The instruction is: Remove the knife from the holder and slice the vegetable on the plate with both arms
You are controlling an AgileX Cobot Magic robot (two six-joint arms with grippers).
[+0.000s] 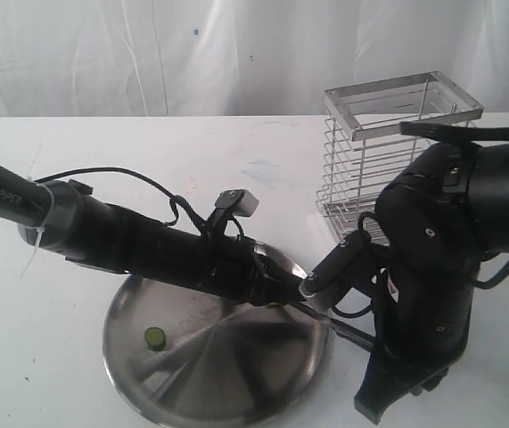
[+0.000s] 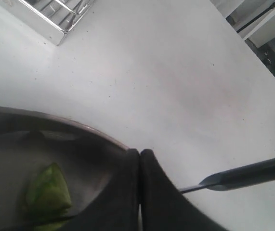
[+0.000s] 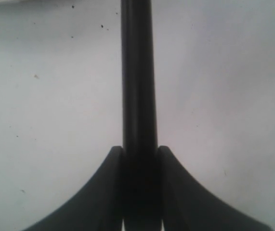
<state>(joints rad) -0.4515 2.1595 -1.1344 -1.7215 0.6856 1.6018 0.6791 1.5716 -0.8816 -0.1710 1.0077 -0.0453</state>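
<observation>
Spanning the whole exterior view, the white table (image 1: 40, 357) is seen with both arms over it, a breadth that neither wrist view offers. The left arm (image 1: 138, 241) is stretched low and nearly level from the left edge across the steel plate (image 1: 227, 374), with the left gripper (image 1: 283, 292) set at the plate's right rim. The right arm (image 1: 432, 259) is folded into a bulky hump on the right and bent downward beside the plate. The wire holder (image 1: 397, 143) stands upright behind it on the table. From this view the right arm's jaws cannot be made out. Only a short dark stretch of the knife (image 1: 354, 333) is shown, lying low between the plate's rim and the right arm, outside the holder.

The grip is settled by the right wrist view alone: the right gripper (image 3: 139, 151) is closed on the knife (image 3: 138, 72), its black handle pressed by a finger on each side. The blade is given only by the left wrist view, where the knife (image 2: 243, 175) narrows to a thin edge running behind the left gripper (image 2: 139, 155). That gripper's fingers are shut against each other with nothing seen between them. Just beside them a green vegetable piece (image 2: 45, 195) lies in the plate (image 2: 79, 126), near its rim. A corner of the holder (image 2: 55, 14) is caught well apart. A small round green slice (image 1: 154, 337), seen only from outside, rests on the plate's left part.
</observation>
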